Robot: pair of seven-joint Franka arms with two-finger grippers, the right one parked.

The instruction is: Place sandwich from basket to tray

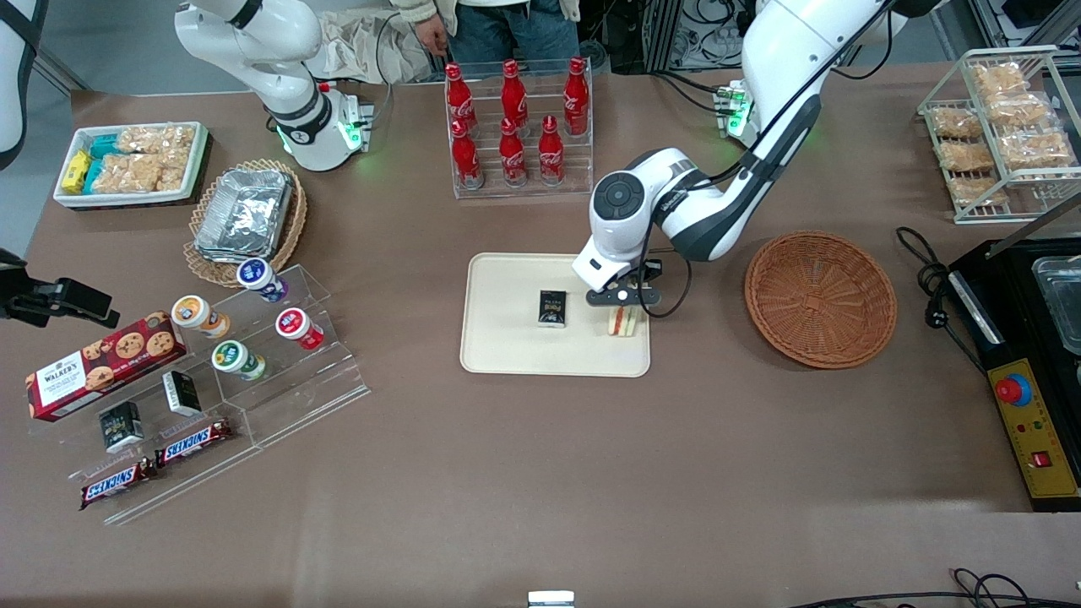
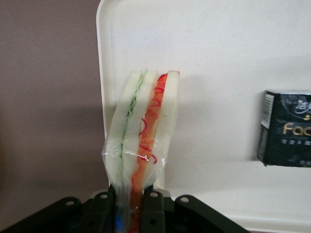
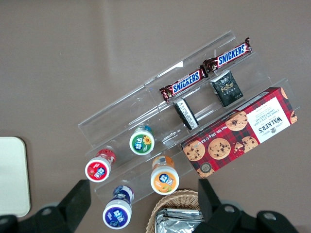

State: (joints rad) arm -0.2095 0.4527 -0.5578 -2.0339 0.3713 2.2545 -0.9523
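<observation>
1. Gripper (image 1: 626,297): over the tray's edge nearest the basket; its fingers (image 2: 154,206) are clamped on the wrapped end of the sandwich.
2. Sandwich (image 2: 146,141): film-wrapped wedge standing on edge, its long axis running straight out from the fingers, filling layers showing. It hangs over the tray's rim zone, just inside the edge; whether its base already touches the tray is hard to tell from these views.
3. Tray (image 1: 515,346): cream, lying directly under the fingers; a small black packet (image 1: 552,307) rests on it, apart from the sandwich.
4. Basket (image 1: 820,298): on the surface beside the tray, holding nothing.
5. Judgement: the transfer is nearly complete; lowering and release appear to remain.
</observation>
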